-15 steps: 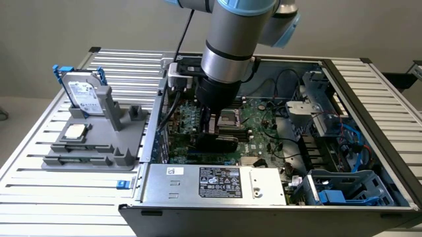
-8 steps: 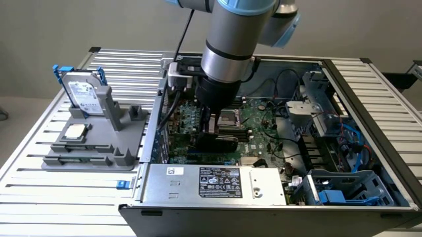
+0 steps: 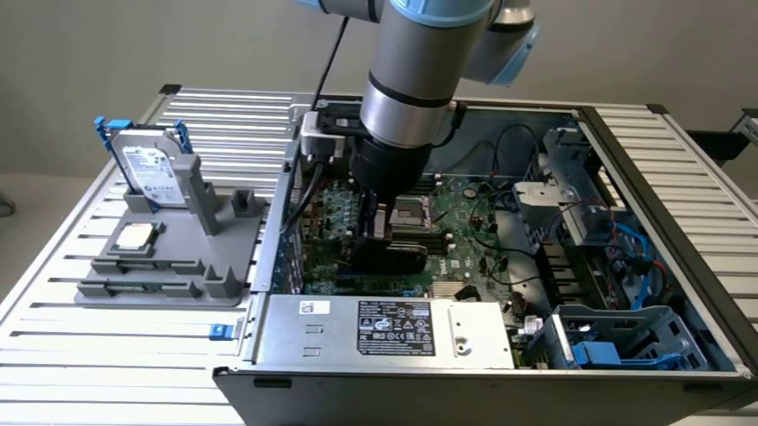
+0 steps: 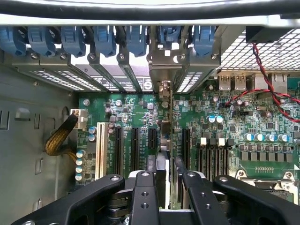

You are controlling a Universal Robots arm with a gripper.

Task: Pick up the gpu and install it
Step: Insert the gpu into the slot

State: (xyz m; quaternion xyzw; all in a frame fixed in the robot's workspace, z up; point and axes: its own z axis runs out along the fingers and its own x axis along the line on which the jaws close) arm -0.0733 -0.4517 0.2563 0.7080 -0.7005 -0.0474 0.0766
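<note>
Gripper [image 4: 164,165] clamped on the gpu [image 4: 163,140], card edge-on over the motherboard [image 4: 126,112] inside the open case [image 3: 474,399], on the slatted metal table [image 3: 675,169], grey wall [image 3: 119,44] behind.

No text here that you can actually read. The black-and-white label [image 3: 397,327] on the power supply [image 3: 296,342], at the computer case's [image 3: 474,390] edge nearest the exterior camera, has rows of print and marks, none legible. The small white sticker [image 3: 315,308] beside it is unreadable. The hard drive [image 3: 166,191] stands in the grey holder [image 3: 177,266] near the table's [image 3: 71,355] edge on the exterior view's left; its white label [image 3: 145,162] has a blue band, print illegible. The motherboard [image 4: 131,110] silkscreen is too small to read.
</note>
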